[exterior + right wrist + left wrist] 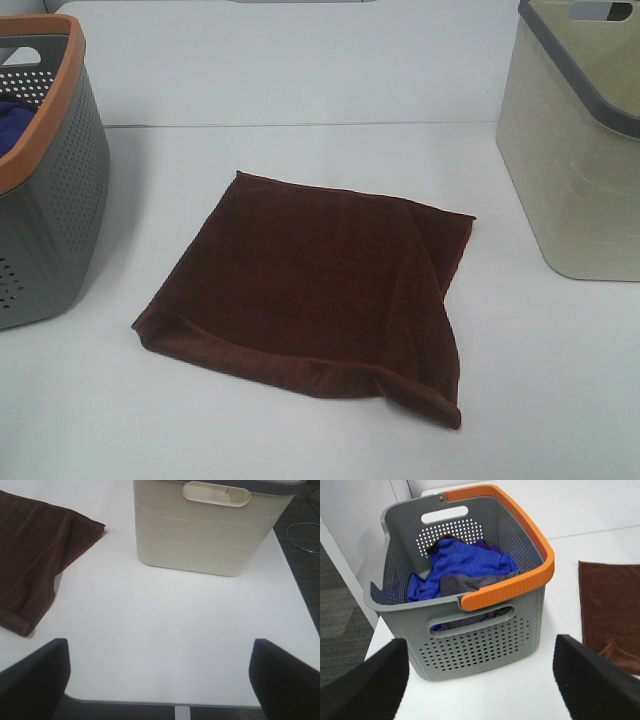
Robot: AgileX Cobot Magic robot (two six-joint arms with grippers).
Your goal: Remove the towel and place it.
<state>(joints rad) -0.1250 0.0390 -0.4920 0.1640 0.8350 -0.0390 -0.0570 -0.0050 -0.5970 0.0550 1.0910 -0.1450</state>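
Observation:
The dark brown towel (315,290) lies flat on the white table between two baskets, its front right corner a little rumpled. It also shows in the left wrist view (610,612) and in the right wrist view (35,555). No gripper appears in the exterior high view. My left gripper (480,690) is open and empty, above the table in front of the grey basket. My right gripper (160,685) is open and empty, above the table's front edge, in front of the beige basket and apart from the towel.
A grey perforated basket with an orange rim (45,170) (470,585) stands at the left and holds blue and grey fabric (462,567). A beige basket with a grey rim (580,150) (210,525) stands at the right. The table's front edge (175,704) is near my right gripper.

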